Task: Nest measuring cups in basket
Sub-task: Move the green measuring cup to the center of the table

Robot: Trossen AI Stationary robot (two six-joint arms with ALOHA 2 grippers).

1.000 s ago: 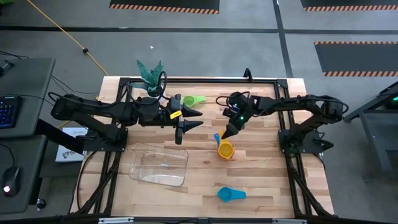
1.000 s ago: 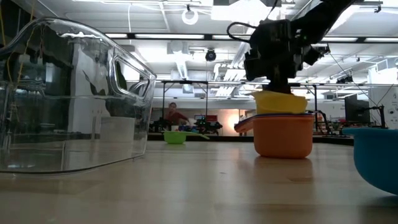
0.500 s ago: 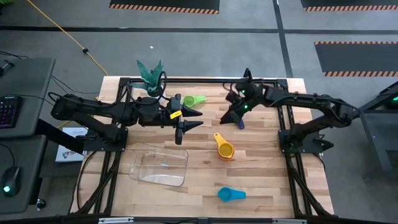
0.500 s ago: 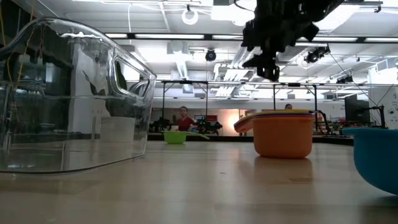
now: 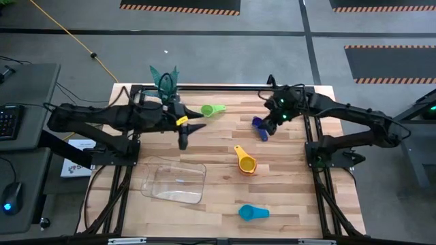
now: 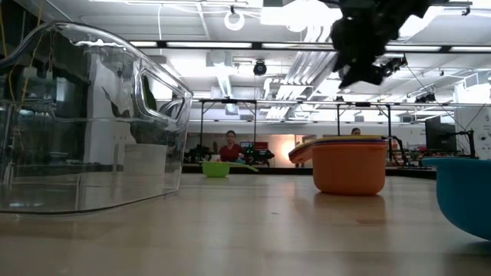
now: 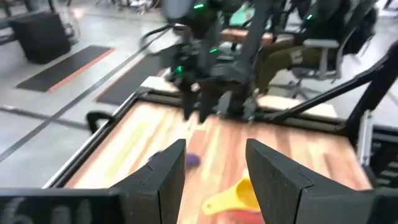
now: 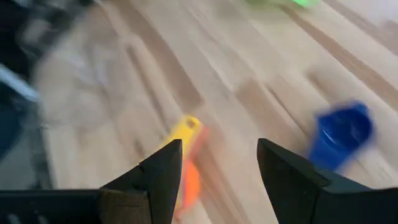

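Observation:
My right gripper is open. It hovers high over the table's far right part, beside the dark blue cup, which rests on the wood. The yellow cup sits nested in the orange cup at mid-table; a red handle sticks out of that stack. The green cup lies near the far edge. The light blue cup lies near the near edge. The clear basket stands on the near left. My left gripper is open and hovers beyond the basket.
A white pot with a green plant stands at the far left corner. Bare wood lies between the basket and the cup stack. In the low view a person shows in the room behind the table.
My right gripper rose off the cup stack and swung toward the table's far right, ending over the dark blue cup. The yellow cup, which stood high under it, now sits down in the orange cup. My left gripper drew back toward the table's left.

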